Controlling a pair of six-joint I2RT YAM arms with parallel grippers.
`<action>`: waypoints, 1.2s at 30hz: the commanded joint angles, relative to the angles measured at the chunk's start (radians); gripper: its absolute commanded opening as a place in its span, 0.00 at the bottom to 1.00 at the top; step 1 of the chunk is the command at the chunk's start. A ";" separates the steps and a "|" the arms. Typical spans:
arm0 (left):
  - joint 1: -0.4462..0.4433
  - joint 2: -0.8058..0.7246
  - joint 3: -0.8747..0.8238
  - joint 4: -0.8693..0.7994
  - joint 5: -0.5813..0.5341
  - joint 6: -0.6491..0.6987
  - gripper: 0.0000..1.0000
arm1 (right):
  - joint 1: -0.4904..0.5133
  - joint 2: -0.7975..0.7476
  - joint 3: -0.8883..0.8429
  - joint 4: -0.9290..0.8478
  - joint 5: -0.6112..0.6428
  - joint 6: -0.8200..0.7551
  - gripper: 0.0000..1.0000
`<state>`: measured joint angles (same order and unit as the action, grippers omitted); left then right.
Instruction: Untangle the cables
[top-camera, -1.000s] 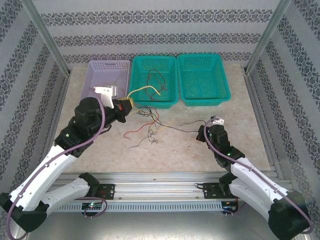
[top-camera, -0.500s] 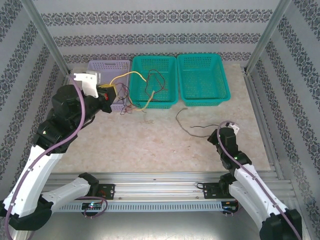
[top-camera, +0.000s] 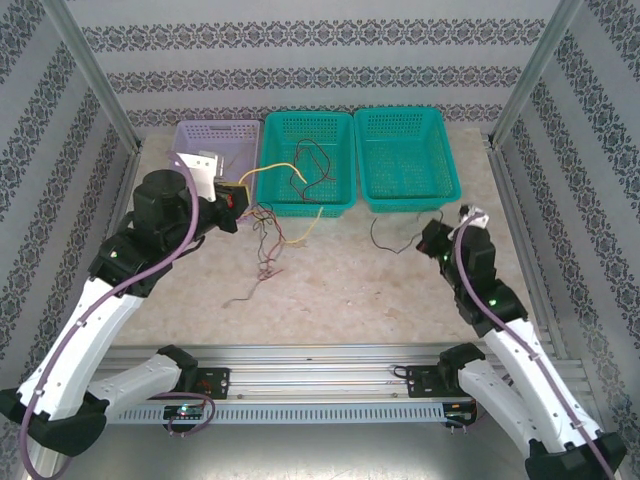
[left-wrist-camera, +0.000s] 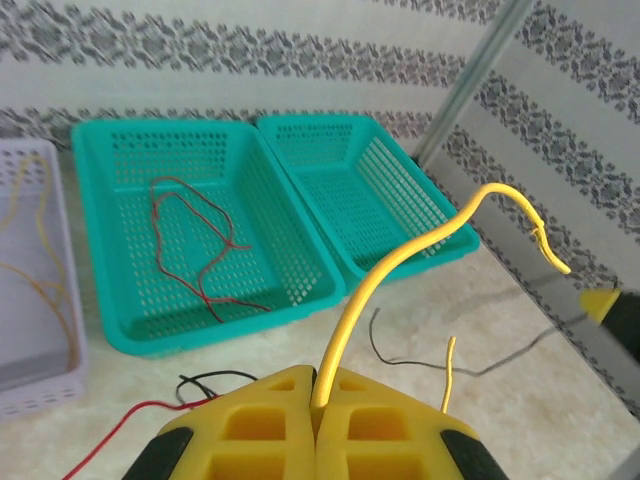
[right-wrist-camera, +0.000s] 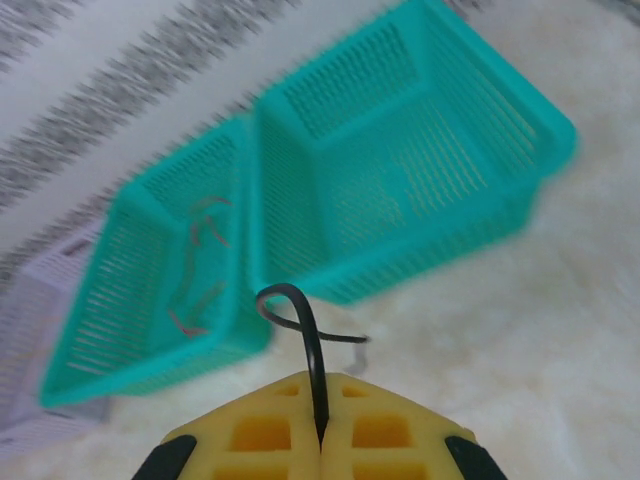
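Purple basket (top-camera: 215, 140): far left on table (top-camera: 400, 300), with thin yellow strands lying inside.
Left gripper (left-wrist-camera: 317, 385): jaws closed tight, pinching yellow cable; held above table just in front of purple basket's right end.
Yellow cable (left-wrist-camera: 400, 262): rising from between left jaws, arching up and to the right, free end hooked downward in the air; another short yellow end poking up just beside the fingers.
Tangle (top-camera: 265, 250): red, black and yellow cables running from beneath left gripper down to table, in front of middle basket; one red end trailing toward the near edge.
Middle basket (top-camera: 305, 205): teal, set tight between purple basket and right basket.
Red cable (left-wrist-camera: 228, 243): looped loosely on middle basket's floor, alongside a darker strand.
Right basket (top-camera: 405, 195): teal, just beside middle basket.
Black cable (right-wrist-camera: 314, 360): clamped between right jaws, curling into a small loop just above them; far end lying on table in front of right basket, apart from tangle.
Right gripper (right-wrist-camera: 322, 390): fully closed on black cable, held above table near right basket's front right corner.
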<state>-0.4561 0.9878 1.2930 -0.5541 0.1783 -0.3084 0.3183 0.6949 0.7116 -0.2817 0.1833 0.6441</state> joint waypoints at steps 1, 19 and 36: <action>0.008 -0.008 -0.025 0.114 0.085 -0.060 0.00 | 0.025 0.083 0.157 -0.015 0.018 -0.091 0.00; 0.006 0.035 -0.147 0.326 0.210 -0.137 0.00 | -0.162 0.769 0.791 -0.001 -0.022 -0.218 0.00; -0.027 0.062 -0.205 0.437 0.230 -0.202 0.00 | -0.179 1.168 0.992 -0.117 0.018 -0.312 0.19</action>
<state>-0.4713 1.0554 1.0966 -0.1921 0.3927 -0.4873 0.1459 1.8992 1.6737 -0.3897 0.2104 0.3225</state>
